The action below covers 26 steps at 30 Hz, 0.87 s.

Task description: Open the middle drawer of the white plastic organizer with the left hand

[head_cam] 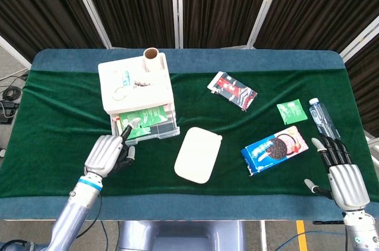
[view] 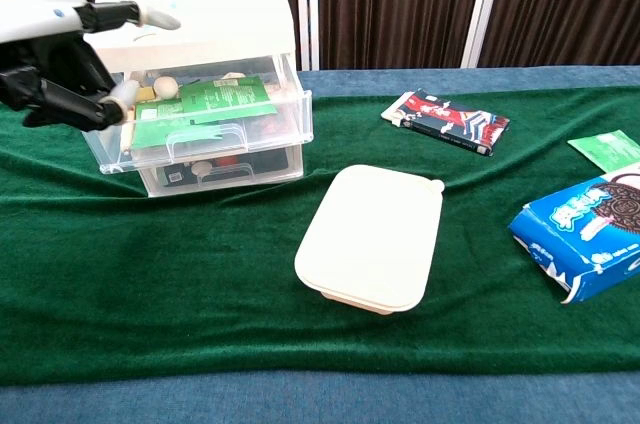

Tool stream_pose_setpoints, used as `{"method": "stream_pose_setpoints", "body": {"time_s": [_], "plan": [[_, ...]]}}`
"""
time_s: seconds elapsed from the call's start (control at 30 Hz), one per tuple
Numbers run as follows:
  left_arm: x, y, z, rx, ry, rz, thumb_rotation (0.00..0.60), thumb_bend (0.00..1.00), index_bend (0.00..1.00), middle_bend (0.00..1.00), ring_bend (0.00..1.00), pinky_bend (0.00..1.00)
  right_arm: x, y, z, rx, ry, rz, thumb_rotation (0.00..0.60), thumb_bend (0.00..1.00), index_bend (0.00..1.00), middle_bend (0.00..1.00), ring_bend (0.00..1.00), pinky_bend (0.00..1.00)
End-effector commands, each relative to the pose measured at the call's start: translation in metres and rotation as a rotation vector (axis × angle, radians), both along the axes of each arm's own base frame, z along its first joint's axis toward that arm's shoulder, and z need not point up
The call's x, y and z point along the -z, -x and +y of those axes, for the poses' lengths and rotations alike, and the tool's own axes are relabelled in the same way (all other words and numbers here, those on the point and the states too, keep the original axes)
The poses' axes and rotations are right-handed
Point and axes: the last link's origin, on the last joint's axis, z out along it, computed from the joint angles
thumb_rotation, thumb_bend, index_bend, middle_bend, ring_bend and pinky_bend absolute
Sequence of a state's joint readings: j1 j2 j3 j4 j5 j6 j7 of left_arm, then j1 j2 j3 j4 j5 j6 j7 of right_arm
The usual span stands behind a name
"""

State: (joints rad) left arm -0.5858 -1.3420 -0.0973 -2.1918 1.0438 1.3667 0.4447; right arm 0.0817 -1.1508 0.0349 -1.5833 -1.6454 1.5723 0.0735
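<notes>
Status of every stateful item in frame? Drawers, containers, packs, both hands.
middle drawer: pulled partway out
bottom drawer: closed
white lidded box: lid on
cookie pack: lying flat
water bottle: lying down
left hand: holding nothing, beside the drawer
right hand: open, fingers apart

1. The left hand point(head_cam: 108, 154) has a silver-grey ribbed back, black fingers point(view: 60, 94) and pale tips.
2. A blue ring circles its wrist, at 7 o'clock from the hand, above a grey forearm.
3. The right hand point(head_cam: 342, 174) looks alike: silver back, black fingers with pale tips, and a blue-marked wrist.
</notes>
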Motion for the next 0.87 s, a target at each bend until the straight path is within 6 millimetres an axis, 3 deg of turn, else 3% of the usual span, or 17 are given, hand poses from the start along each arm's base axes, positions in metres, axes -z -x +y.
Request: {"method": "stream_pose_setpoints", "body": {"time_s": [0.03,0.1,0.2,0.27,0.43,0.5,0.63,0.73,0.87], "plan": [[-0.015,0.02,-0.008,-0.006,-0.071,-0.01,0.6,0.65,0.02,0.94,0.81,0.8,0.0,0.0,0.0,0.001,0.0,0.001,0.6,0.04,0.0,0.0,0.0,0.0],[-0.023,0.032,-0.014,-0.005,-0.121,-0.012,0.6,0.63,0.02,0.9,0.77,0.75,0.0,0.0,0.0,0.002,0.001,0.003,0.6,0.04,0.0,0.0,0.0,0.0],[-0.033,0.049,-0.022,-0.005,-0.183,-0.01,0.6,0.6,0.02,0.76,0.62,0.65,0.001,0.0,0.0,0.002,0.002,0.005,0.6,0.04,0.0,0.0,0.0,0.0],[-0.04,0.061,-0.027,0.002,-0.224,-0.005,0.6,0.58,0.02,0.62,0.5,0.55,0.001,0.0,0.0,0.003,0.001,0.009,0.6,0.04,0.0,0.0,0.0,0.0],[-0.057,0.098,-0.045,0.011,-0.312,0.066,0.6,0.41,0.01,0.11,0.06,0.18,0.004,0.0,0.0,0.003,-0.002,0.022,0.6,0.04,0.0,0.0,0.0,0.0],[-0.063,0.116,-0.051,-0.002,-0.349,0.121,0.6,0.33,0.0,0.01,0.0,0.07,0.005,-0.001,0.0,0.001,-0.001,0.027,0.6,0.04,0.0,0.0,0.0,0.0],[-0.065,0.143,-0.06,-0.053,-0.378,0.2,0.6,0.19,0.0,0.0,0.0,0.0,0.005,-0.001,-0.001,0.004,0.006,0.03,0.6,0.04,0.0,0.0,0.0,0.0],[-0.062,0.163,-0.065,-0.087,-0.361,0.243,0.6,0.16,0.0,0.0,0.0,0.0,0.006,0.0,-0.002,0.009,0.007,0.033,0.6,0.04,0.0,0.0,0.0,0.0],[-0.06,0.172,-0.066,-0.103,-0.342,0.252,0.6,0.15,0.0,0.0,0.0,0.0,0.006,0.0,-0.002,0.01,0.008,0.035,0.6,0.04,0.0,0.0,0.0,0.0]]}}
